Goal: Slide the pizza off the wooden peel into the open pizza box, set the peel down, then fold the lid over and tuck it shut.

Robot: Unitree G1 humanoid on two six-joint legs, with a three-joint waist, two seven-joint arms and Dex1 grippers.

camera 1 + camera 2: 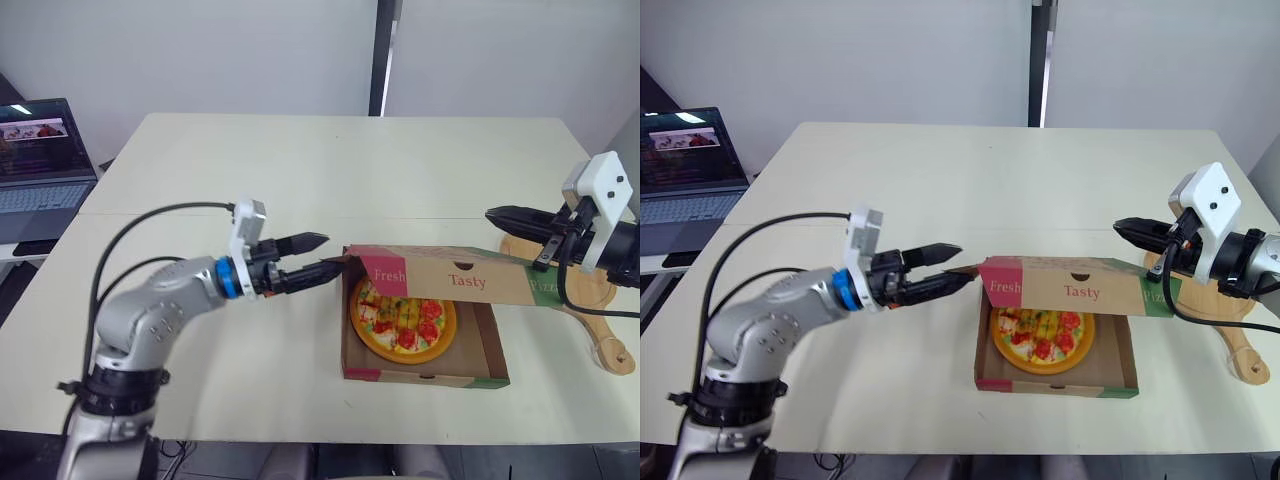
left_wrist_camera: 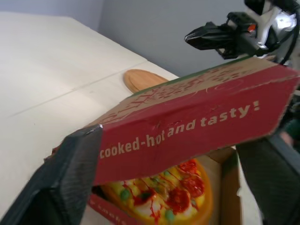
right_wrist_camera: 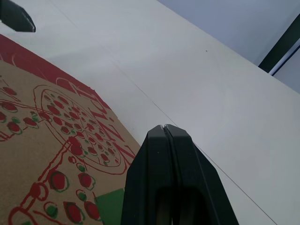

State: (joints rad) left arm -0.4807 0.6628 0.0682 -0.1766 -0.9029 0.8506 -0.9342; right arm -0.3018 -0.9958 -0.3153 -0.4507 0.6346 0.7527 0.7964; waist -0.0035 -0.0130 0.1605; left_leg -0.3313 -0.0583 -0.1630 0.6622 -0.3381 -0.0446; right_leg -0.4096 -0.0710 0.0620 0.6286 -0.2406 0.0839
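We're folding the lid [image 1: 455, 280] over the boxed pizza [image 1: 403, 322].
Our left gripper [image 1: 330, 253] spreads its fingers astride the left flap, likely to steer it. The box [image 1: 425, 378] sits near the table's [image 1: 300, 160] front edge. Our right gripper [image 1: 492, 213], pinched together and empty, hangs over the right corner, above the peel [image 1: 600, 300].

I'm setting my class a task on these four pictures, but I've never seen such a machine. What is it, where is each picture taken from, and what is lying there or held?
It is a humanoid robot with two arms, each ending in a black two-fingered gripper. The two wide pictures come from cameras in its head, looking down; the two close ones from cameras on its wrists. On the table sits a pizza box with the pizza inside and its lid half folded over. The left gripper is open at the lid's left corner. The right gripper is shut above the lid, holding nothing. The wooden peel lies beside the box.
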